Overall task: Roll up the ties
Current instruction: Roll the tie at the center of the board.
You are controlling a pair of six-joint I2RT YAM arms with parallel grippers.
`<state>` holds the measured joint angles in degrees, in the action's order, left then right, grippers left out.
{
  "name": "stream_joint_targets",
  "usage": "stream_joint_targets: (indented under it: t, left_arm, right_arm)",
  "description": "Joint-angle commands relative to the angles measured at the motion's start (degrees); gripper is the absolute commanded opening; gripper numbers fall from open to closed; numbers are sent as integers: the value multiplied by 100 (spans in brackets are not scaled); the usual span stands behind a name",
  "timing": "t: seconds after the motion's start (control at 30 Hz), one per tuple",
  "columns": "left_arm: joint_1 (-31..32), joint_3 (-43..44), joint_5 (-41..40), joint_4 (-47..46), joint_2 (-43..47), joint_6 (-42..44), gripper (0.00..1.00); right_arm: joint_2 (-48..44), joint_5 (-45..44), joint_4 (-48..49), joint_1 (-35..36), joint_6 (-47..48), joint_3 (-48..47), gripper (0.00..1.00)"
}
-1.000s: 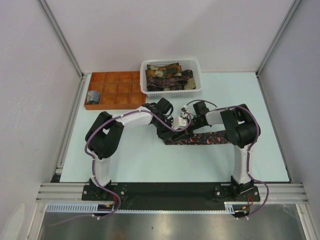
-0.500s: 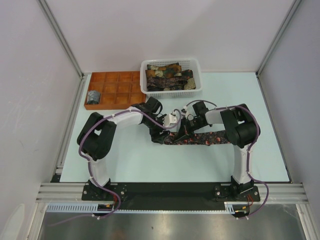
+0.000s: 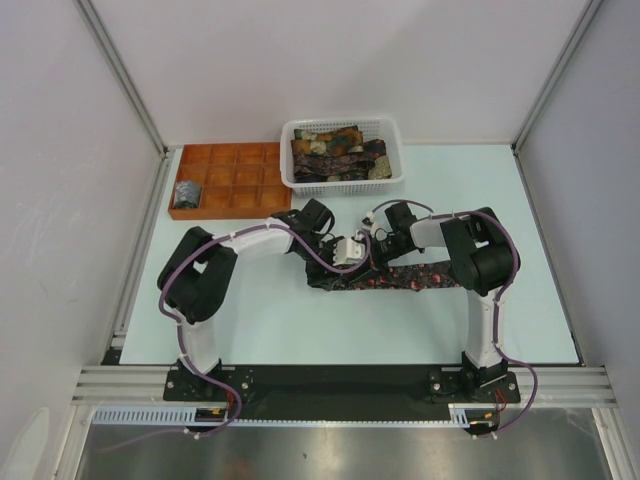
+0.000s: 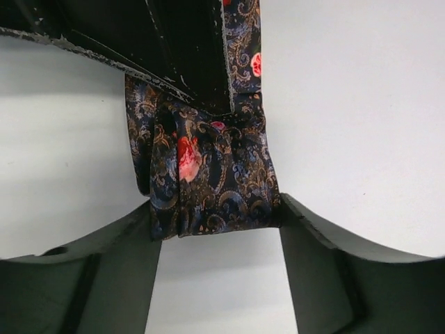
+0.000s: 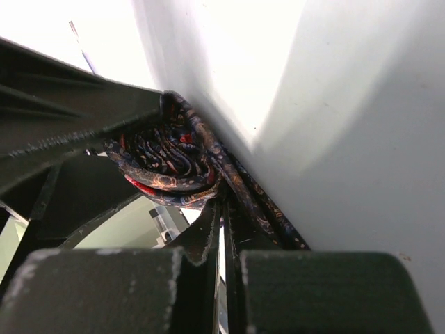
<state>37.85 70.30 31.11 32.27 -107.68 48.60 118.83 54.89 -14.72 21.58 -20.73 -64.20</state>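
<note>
Left fingers (image 4: 215, 229) reopened astride rolled tie (image 4: 205, 174), table (image 3: 260, 320) open leftward

Dark paisley tie (image 3: 400, 277) on table, left end rolled

tie (image 4: 208, 181): dark navy paisley, red-pink spots | tray (image 3: 225, 180): orange | basket (image 3: 342, 128): white

I work in a lab test cell: pale worktop (image 3: 250, 320) fenced by plain white panels (image 3: 60, 200) on aluminium framing (image 3: 120, 75), my arms bolted to a rail (image 3: 340, 385) at 6 o'clock
</note>
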Motion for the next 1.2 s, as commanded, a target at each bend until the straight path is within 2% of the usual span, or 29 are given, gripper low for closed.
stream_joint_targets:
  t: [0.0,0.07,0.2,0.5,0.77,1.0,1.17]
  left_arm:
    - [127,168,140,349,125,404,60]
    - [144,150,149,368,115,387,51]
    - [162,150,167,263,124,212,44]
    - [275,1073,483,306,-69,-710,50]
    - [627,1205,361,245,-658,-932,51]
    - [759,1109,-131,349,-930,-756,43]
    - [768,1108,-466,569,-1088,-773,32]
  right_arm:
    - [97,-515,-93,4,210,48,0]
    - [45,-497,-66,-5,175,57,0]
    - [62,-471,4,-5,131,40,0]
    - [238,-462,-145,21,166,-66,0]
    - [246,-348,-189,-14,175,-75,0]
    - [106,-172,-338,-75,324,-66,0]
    - [-254,-5,-768,-163,578,-110,11]
